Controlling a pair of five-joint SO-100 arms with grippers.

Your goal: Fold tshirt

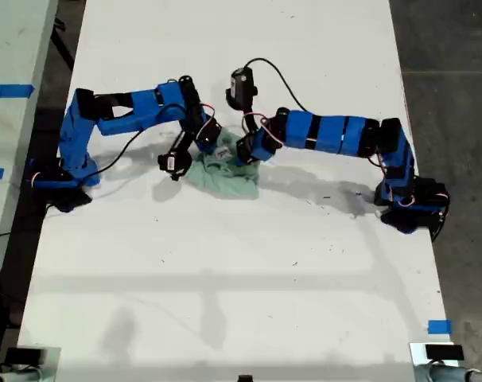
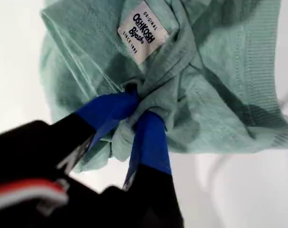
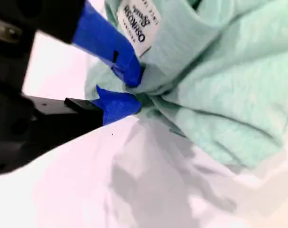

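Note:
The pale mint-green tshirt [image 1: 225,177] lies bunched in a small heap at the middle of the white table. Two blue arms reach in from the exterior view's left and right, and their grippers meet at the heap's far edge; the wrist views do not show which arm is which. My first gripper [image 2: 139,111] is shut on a twisted fold of the tshirt [image 2: 220,95], just below the white neck label [image 2: 143,32]. My second gripper [image 3: 134,90] is shut on an edge of the tshirt [image 3: 229,85] beside the same label [image 3: 139,21].
The white table [image 1: 225,278] stretches wide in front of the heap. Blue tape marks sit at the exterior view's lower right [image 1: 438,326] and on a side surface at its left [image 1: 9,90]. Dark floor borders the table in the exterior view's right.

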